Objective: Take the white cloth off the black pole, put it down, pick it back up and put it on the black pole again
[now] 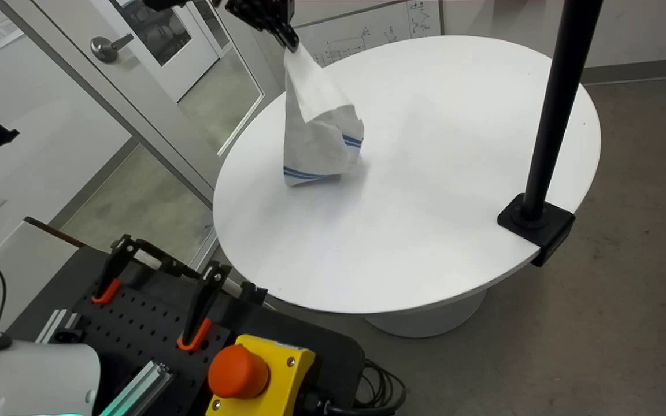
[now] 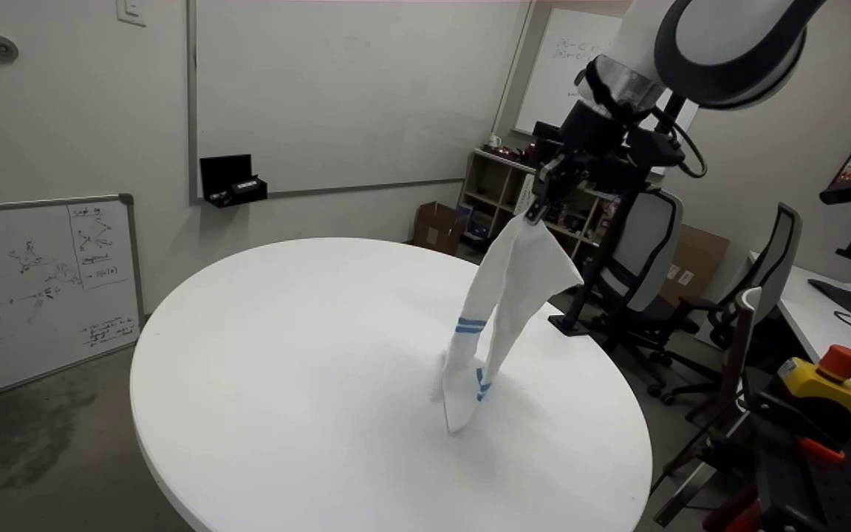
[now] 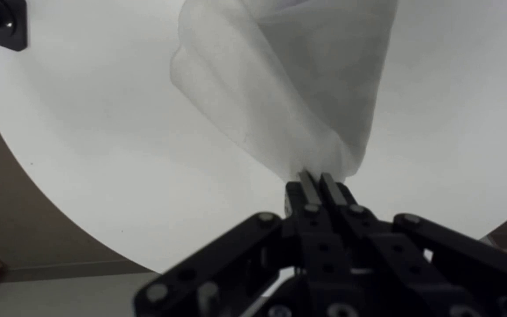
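Note:
The white cloth [image 1: 317,124] with blue stripes hangs from my gripper over the round white table. It also shows in an exterior view [image 2: 525,270] and in the wrist view [image 3: 253,97]. My gripper [image 1: 291,46], also in an exterior view [image 2: 535,213] and the wrist view [image 3: 317,176], is shut on an upper part of the cloth. The cloth's lower end is at or just above the tabletop; I cannot tell if it touches. The black pole [image 1: 558,110] stands upright at the table edge, bare and apart from the cloth. It shows in an exterior view [image 2: 601,258]; its base [image 3: 16,33] is at the wrist view's top left.
The round white tabletop [image 1: 437,173] lies under the gripper. A black cart [image 1: 154,312] with clamps and a yellow box with a red button [image 1: 269,370] stands beside it. Office chairs [image 2: 640,251] and shelves [image 2: 496,181] are behind the pole.

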`<action>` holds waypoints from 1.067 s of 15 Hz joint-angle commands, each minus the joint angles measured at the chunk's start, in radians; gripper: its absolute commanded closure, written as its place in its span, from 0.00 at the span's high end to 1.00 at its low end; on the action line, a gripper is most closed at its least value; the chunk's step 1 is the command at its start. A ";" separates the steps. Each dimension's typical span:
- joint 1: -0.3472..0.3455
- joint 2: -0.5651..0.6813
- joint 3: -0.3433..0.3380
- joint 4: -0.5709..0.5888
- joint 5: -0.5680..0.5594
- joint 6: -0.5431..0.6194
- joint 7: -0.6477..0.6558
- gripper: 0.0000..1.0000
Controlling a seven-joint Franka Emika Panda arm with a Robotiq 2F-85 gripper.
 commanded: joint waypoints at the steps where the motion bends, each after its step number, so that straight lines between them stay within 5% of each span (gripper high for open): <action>1: 0.005 -0.134 -0.010 -0.062 -0.011 0.004 -0.050 0.03; 16: -0.013 -0.408 -0.018 0.051 -0.125 -0.069 -0.070 0.03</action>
